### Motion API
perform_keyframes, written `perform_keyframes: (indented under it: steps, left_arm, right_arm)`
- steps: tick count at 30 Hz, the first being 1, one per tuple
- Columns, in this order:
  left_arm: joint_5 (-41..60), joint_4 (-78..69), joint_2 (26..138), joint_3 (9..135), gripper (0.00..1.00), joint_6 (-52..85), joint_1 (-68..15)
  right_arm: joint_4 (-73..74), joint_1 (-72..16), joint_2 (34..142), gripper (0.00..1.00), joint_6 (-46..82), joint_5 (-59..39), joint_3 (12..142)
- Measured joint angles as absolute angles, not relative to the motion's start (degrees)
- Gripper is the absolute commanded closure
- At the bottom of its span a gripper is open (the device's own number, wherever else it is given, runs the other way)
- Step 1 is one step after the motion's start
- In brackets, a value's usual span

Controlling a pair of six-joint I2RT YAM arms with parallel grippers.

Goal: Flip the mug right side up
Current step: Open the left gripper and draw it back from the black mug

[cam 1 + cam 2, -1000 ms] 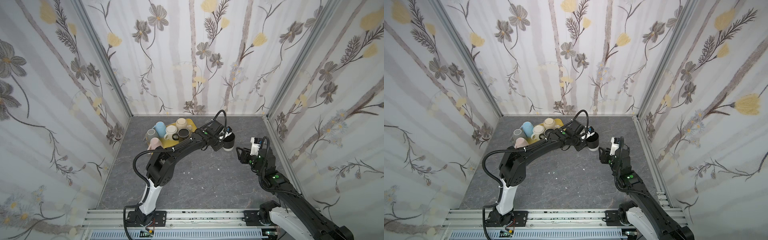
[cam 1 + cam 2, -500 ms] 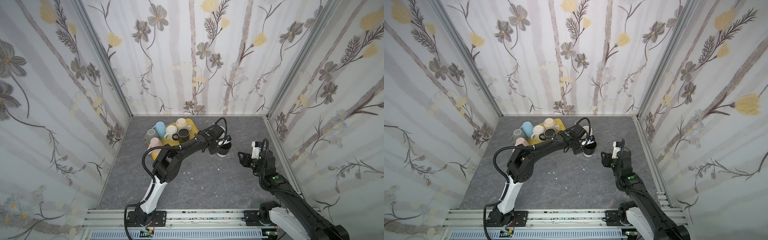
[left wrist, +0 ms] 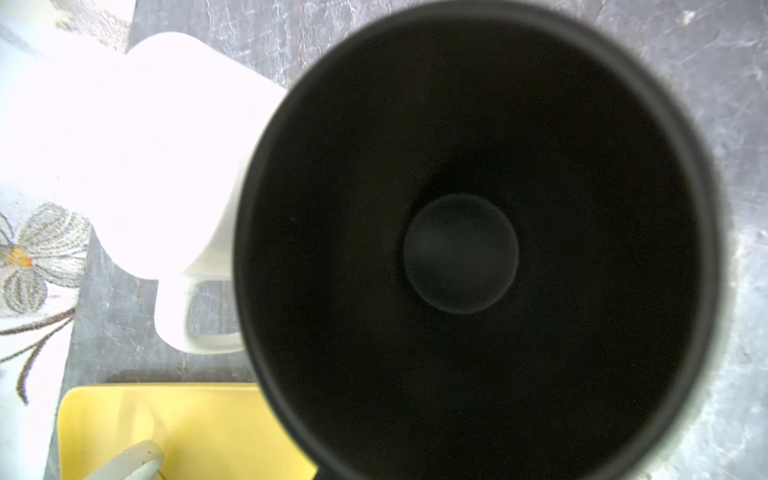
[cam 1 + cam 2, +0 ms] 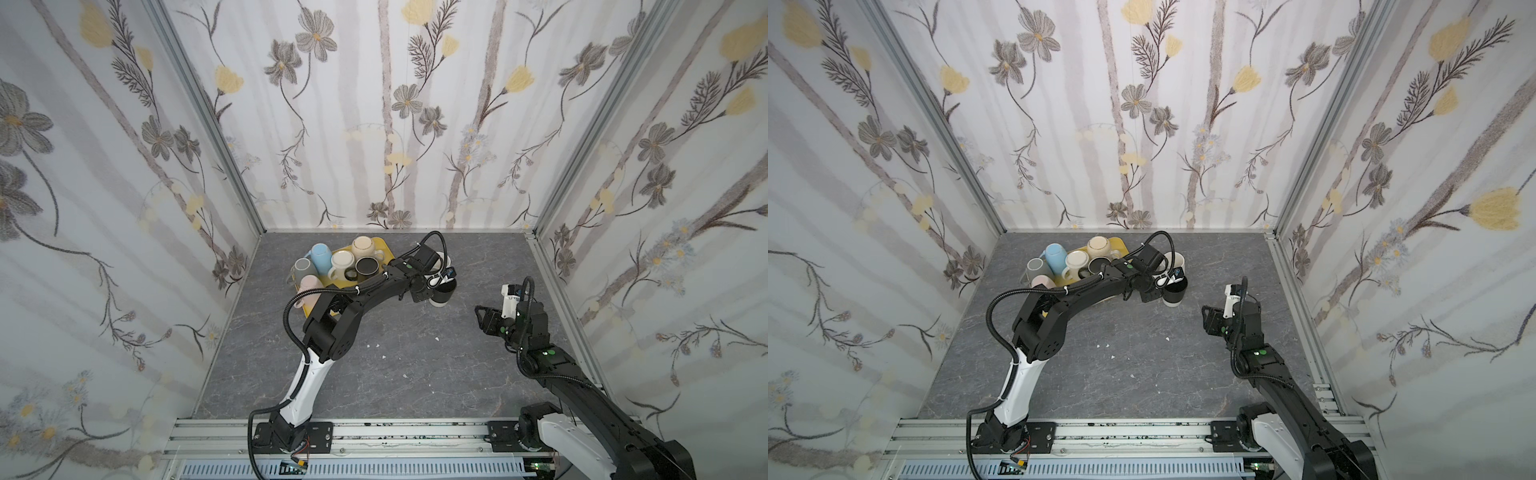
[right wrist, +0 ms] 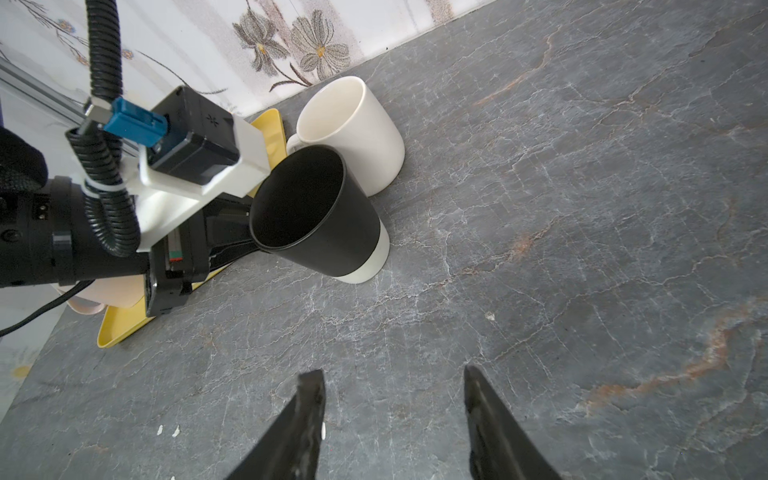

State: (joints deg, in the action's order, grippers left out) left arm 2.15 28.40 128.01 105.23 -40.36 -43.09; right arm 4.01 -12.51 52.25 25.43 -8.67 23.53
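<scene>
The mug is black with a white base band. It stands mouth up and leans a little, with its base down at the grey tabletop; both top views show it. My left gripper is shut on its handle on the tray side, reaching in from the left. The mug's dark inside fills the left wrist view and hides the fingers. My right gripper is open and holds nothing. It hovers over bare table to the mug's right.
A white mug stands upright just behind the black one, almost touching it. A yellow tray with several mugs sits at the back left. Walls enclose three sides.
My left arm has carried the black mug down and a little to the left. The right gripper has come down a little.
</scene>
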Motion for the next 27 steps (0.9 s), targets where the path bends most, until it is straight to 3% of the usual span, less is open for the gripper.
perform_keyframes:
  steps: [3,6,8,16,27]
  left_arm:
    - [2.20,26.85,128.53,105.21,0.92,-41.32,-42.74]
    - [1.28,25.45,128.99,105.21,0.62,-42.33,-42.54]
    - [-0.36,24.36,129.10,104.75,0.54,-42.48,-42.41]
    - [-2.79,21.15,124.03,98.94,0.46,-41.98,-41.06]
    - [2.66,11.05,104.44,84.86,0.38,-34.85,-39.38]
  right_arm:
    - [4.47,-12.38,52.97,0.47,25.43,-8.75,23.55]
    - [4.78,-12.32,53.80,0.47,25.43,-9.08,23.68]
    - [4.89,-12.29,54.48,0.47,25.43,-9.13,24.27]
    - [3.68,-12.21,57.34,0.48,25.34,-10.17,31.07]
    - [-1.17,-14.57,58.11,0.49,26.57,-10.94,37.80]
